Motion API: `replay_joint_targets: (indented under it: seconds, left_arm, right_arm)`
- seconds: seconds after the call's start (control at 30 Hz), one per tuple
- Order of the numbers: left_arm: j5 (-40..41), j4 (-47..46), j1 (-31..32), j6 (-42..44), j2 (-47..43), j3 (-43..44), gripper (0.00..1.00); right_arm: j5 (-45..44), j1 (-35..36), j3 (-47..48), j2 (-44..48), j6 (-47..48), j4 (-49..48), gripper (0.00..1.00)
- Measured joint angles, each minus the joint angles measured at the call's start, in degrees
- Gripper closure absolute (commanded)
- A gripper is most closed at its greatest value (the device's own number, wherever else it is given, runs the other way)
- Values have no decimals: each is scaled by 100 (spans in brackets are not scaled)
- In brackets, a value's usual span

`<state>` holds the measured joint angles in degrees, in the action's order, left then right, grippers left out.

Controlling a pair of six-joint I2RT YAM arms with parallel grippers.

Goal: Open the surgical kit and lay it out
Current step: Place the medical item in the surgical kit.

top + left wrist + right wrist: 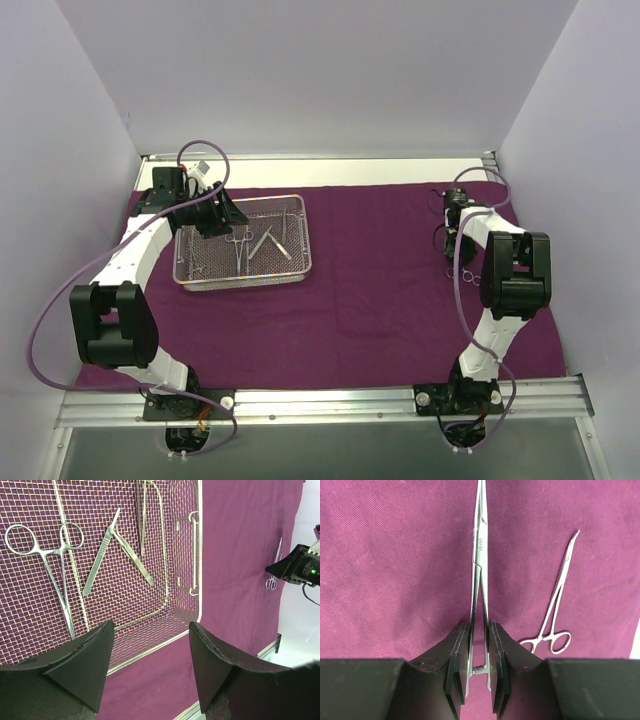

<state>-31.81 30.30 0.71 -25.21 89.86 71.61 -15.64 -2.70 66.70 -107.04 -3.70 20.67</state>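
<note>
On the right gripper (479, 635), black fingers (460, 650) clamp smooth steel forceps (480, 555) by their shanks, over the ribbed maroon cloth (395, 580) at far right; the tips are cut off. Curved ring-handled forceps (554, 605) lie just right. The left gripper (152, 640), fingers apart, hovers over the wire-mesh tray (199, 555) at far left, where several slim instruments lie.

cloth wrap (380, 300): dark purple-maroon, fine diagonal rib
wire-mesh tray (244, 283): silver, square-grid mesh
held forceps (480, 555): bright silver
loose forceps (555, 600): bright silver
left gripper fingers (85, 665): matte black
arm cables (205, 142): lilac
</note>
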Motion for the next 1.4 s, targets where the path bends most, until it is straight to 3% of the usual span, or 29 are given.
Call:
replay_joint_targets:
  seconds: [0.3, 0.63, 1.17, 1.4]
  left_arm:
    - [-4, -11, -2, -4, 87, 55, 30]
    - [-17, -13, -2, -42, 111, 55, 30]
    - [-24, -59, -2, -103, 129, 55, 30]
    - [160, 76, -2, 7, 345, 192, 27]
  right_arm:
    - [-39, 0, 70, -66, 22, 13, 91]
    - [-42, 2, 70, -66, 13, 13, 74]
    - [-111, 4, 70, -57, 20, 24, 70]
    - [-197, 37, 380, -44, -205, 507, 53]
